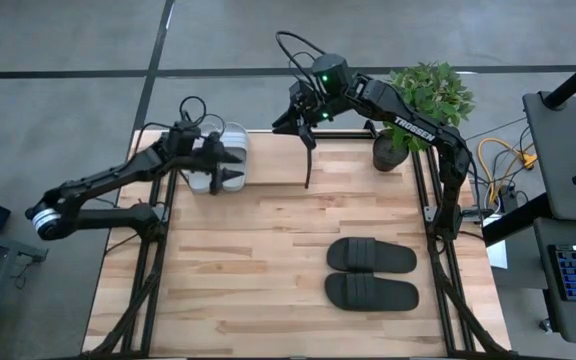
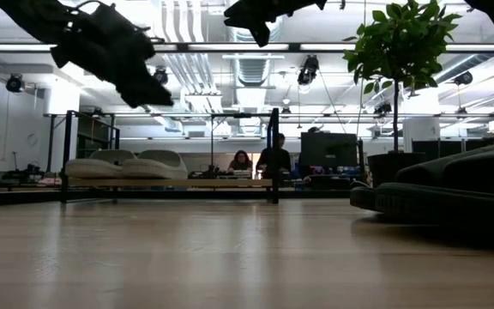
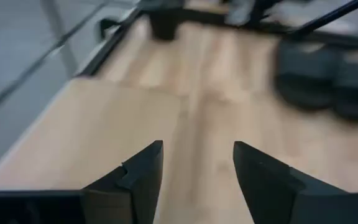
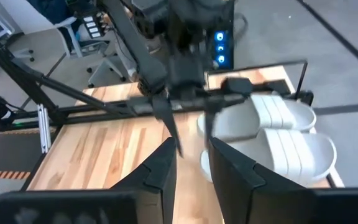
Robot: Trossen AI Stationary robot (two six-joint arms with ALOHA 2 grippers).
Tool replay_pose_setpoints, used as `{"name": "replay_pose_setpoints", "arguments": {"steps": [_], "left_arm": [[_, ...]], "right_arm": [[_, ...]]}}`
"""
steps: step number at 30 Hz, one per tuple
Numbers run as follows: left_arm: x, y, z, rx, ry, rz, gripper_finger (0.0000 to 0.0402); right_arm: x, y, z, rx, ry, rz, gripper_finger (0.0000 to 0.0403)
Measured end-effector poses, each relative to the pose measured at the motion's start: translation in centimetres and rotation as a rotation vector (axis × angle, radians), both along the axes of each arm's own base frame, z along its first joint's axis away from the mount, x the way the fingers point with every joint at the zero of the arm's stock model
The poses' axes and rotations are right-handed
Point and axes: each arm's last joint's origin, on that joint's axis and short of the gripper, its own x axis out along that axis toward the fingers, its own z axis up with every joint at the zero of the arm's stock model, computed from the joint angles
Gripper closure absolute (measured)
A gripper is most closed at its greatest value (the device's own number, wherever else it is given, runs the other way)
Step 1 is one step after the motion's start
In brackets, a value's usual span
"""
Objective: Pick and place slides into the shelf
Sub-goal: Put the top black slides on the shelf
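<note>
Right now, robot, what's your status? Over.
Left pincer open, empty, over the white slides on the shelf. Right pincer empty, above the shelf. Black slides waiting on the table. Potted plant near right arm.

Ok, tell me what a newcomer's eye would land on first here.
The matte black slides lie side by side on the bare wood table, toward the near right. At the far left edge, the light grey-white slides already sit on the shelf, with the left end effector hovering open over them. A potted plant stands at the far right corner, beside the raised right arm.
</note>
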Motion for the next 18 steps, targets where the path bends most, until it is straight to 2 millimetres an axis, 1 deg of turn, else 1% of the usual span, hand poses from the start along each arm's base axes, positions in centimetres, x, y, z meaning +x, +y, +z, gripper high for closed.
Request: {"name": "replay_pose_setpoints", "arguments": {"steps": [3, 6, 10, 11, 13, 16, 18], "left_arm": [[-0.2, -0.6, 0.5, 0.006, -0.034, -0.057, 0.0259], [-0.4, -1.0, 0.8, 0.043, -0.05, -0.076, 0.0307], [-0.5, -1.5, 1.6, 0.079, -0.104, -0.115, 0.0383], [-0.5, -1.7, 1.8, 0.083, -0.119, -0.128, 0.0392], [-0.6, -2.2, 2.4, 0.103, -0.159, -0.153, 0.0393], [-0.8, -3.1, 3.5, 0.141, -0.226, -0.181, 0.039], [-1.1, -3.8, 4.5, 0.15, -0.29, -0.146, 0.039]], "right_arm": [[-0.2, 0.1, -0.4, 0.014, 0.044, 0.005, 0.0323], [-0.4, 0.2, -0.7, 0.029, 0.079, 0.007, 0.0328], [-0.4, 0.6, -0.9, 0.016, 0.093, 0.025, 0.0331], [-0.3, 0.8, -0.9, 0.013, 0.095, 0.032, 0.0331], [-0.3, 1.5, -0.8, -0.007, 0.096, 0.06, 0.0331], [-0.1, 3.0, -0.7, -0.081, 0.071, 0.129, 0.0331], [0.0, 4.0, -0.6, -0.101, 0.062, 0.154, 0.0332]]}}
